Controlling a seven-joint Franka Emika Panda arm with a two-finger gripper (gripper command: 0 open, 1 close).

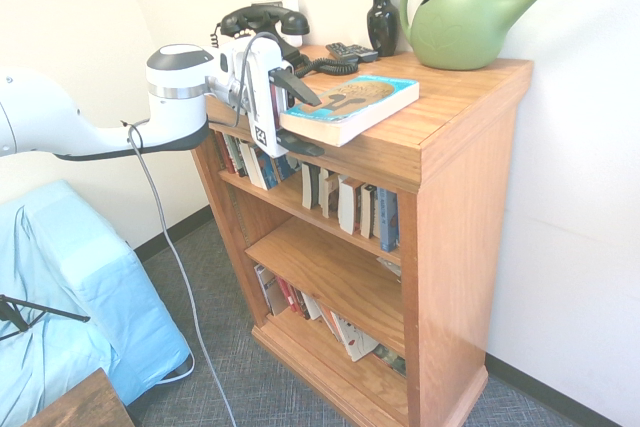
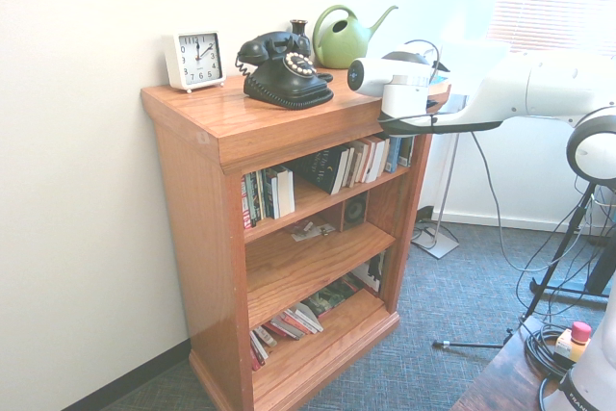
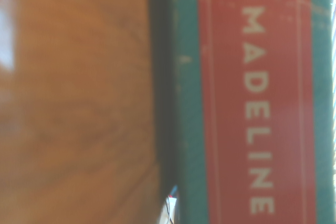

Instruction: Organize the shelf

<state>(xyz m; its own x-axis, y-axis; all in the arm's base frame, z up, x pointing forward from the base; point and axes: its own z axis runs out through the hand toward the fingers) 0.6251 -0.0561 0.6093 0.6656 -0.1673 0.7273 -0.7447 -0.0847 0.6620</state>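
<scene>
Right now one shelf [image 1: 460,207] stands against the wall, one teal book [image 1: 350,107] flat on its top; the claw [image 1: 296,115] is open around the book's near end.

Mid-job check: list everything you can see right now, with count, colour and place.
shelf: one, orange-brown wood, against the wall
large book: one, teal cover, flat on the shelf top at its front edge; spine reads MADELINE
rotary phone: one, black, shelf top
alarm clock: one, white, shelf top by the wall
watering can: one, green, shelf top
vase: one, black, beside the watering can
remotes: two, dark, shelf top
shelved books: many, mixed colours, compartments
gripper: one, white with dark fingers, straddling the large book's edge
</scene>
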